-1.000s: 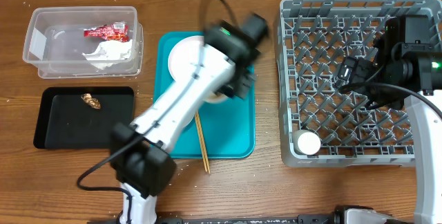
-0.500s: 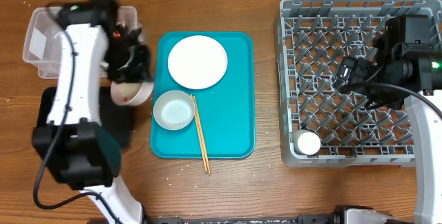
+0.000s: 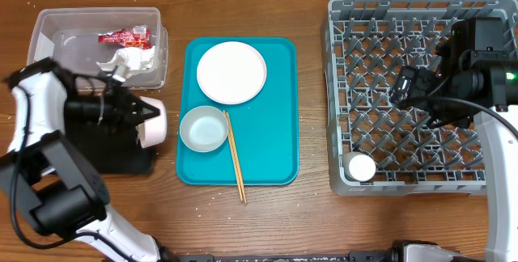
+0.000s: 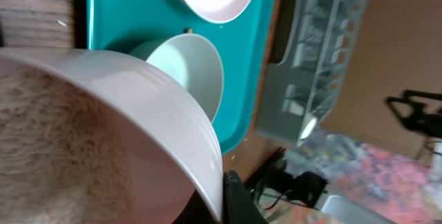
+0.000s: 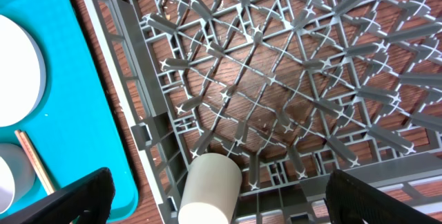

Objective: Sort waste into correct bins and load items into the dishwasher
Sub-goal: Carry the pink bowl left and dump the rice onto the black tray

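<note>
My left gripper [image 3: 139, 115] is shut on the rim of the pinkish-white bowl [image 3: 152, 121] and holds it tipped on its side over the right end of the black tray [image 3: 117, 155]. In the left wrist view the bowl [image 4: 138, 106] fills the lower left, with a blurred pale mass inside. The clear tub [image 3: 48, 31] holds the red-and-white wrapper [image 3: 125, 37] and the napkin [image 3: 129, 60]. The plate [image 3: 231, 71], blue-grey bowl [image 3: 203, 128] and chopsticks [image 3: 235, 155] lie on the teal tray [image 3: 271, 124]. My right gripper [image 3: 409, 86] is open over the grey dish rack [image 3: 413, 19], which holds the white cup [image 3: 358, 166]. The brown lump is hidden.
The right wrist view shows the cup [image 5: 210, 189] lying at the rack's near left corner, the rack's wall [image 5: 131, 120], and the teal tray's edge [image 5: 76, 92]. My left arm lies across the black tray. Wooden table surrounds everything.
My left arm swung from the teal tray over to the far left with the pinkish-white bowl, which is now tipped on its side over the black tray. The right arm has not moved.
</note>
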Action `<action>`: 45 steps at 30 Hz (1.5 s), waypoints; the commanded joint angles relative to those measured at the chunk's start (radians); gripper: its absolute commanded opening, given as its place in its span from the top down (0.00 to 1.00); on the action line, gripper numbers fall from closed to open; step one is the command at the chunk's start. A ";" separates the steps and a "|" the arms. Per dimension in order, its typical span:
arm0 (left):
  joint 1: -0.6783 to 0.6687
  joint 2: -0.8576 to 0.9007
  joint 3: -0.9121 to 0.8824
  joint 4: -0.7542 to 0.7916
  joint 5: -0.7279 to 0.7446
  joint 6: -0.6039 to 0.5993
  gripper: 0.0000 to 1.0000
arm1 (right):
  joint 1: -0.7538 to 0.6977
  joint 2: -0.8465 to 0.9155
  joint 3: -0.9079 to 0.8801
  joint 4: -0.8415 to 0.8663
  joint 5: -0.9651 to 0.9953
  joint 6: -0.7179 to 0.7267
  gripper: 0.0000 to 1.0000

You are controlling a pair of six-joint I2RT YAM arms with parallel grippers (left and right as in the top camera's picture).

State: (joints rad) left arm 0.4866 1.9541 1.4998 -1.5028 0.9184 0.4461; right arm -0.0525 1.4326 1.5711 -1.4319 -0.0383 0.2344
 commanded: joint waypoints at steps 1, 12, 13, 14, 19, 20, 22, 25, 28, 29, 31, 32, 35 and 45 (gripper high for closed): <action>0.111 -0.024 -0.047 0.001 0.200 0.104 0.96 | -0.005 -0.002 0.027 0.005 -0.009 -0.003 0.00; 0.304 -0.024 -0.113 -0.004 0.430 0.039 0.96 | -0.005 -0.002 0.027 0.005 -0.009 -0.003 0.00; 0.312 -0.024 -0.113 -0.009 0.442 0.031 0.96 | -0.005 -0.002 0.027 0.005 -0.009 -0.003 0.00; 0.319 -0.024 -0.113 -0.016 0.451 0.018 0.96 | -0.005 -0.002 0.027 0.005 -0.009 -0.003 0.00; 0.336 -0.024 -0.113 -0.038 0.517 -0.051 0.96 | -0.005 -0.002 0.027 0.005 -0.008 -0.003 0.00; 0.338 -0.024 -0.113 -0.038 0.532 -0.069 0.96 | -0.005 -0.002 0.027 0.005 -0.008 -0.003 0.00; 0.341 -0.024 -0.113 -0.038 0.573 -0.101 0.96 | -0.005 -0.002 0.027 0.005 -0.008 -0.003 0.00; 0.341 -0.024 -0.113 -0.042 0.635 -0.149 0.96 | -0.005 -0.002 0.027 0.003 -0.008 -0.003 0.00; 0.341 -0.024 -0.113 -0.048 0.653 -0.172 0.96 | -0.005 -0.002 0.027 0.002 -0.008 -0.004 0.00; 0.341 -0.024 -0.113 -0.051 0.652 -0.182 0.96 | -0.005 -0.002 0.027 0.002 -0.008 -0.004 0.00; 0.344 -0.024 -0.113 -0.061 0.652 -0.181 0.96 | -0.005 -0.002 0.027 0.002 -0.008 -0.004 0.00; 0.345 -0.024 -0.113 -0.064 0.650 -0.181 0.96 | -0.005 -0.002 0.027 0.002 -0.008 -0.004 0.00; 0.345 -0.024 -0.113 -0.065 0.650 -0.181 0.96 | -0.005 -0.002 0.027 0.002 -0.008 -0.004 0.00; 0.359 -0.024 -0.113 -0.021 0.554 -0.192 0.96 | -0.005 -0.002 0.027 -0.008 -0.008 -0.008 0.00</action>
State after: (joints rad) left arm 0.8272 1.9541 1.3937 -1.5177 1.5146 0.2790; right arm -0.0525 1.4326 1.5711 -1.4376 -0.0448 0.2344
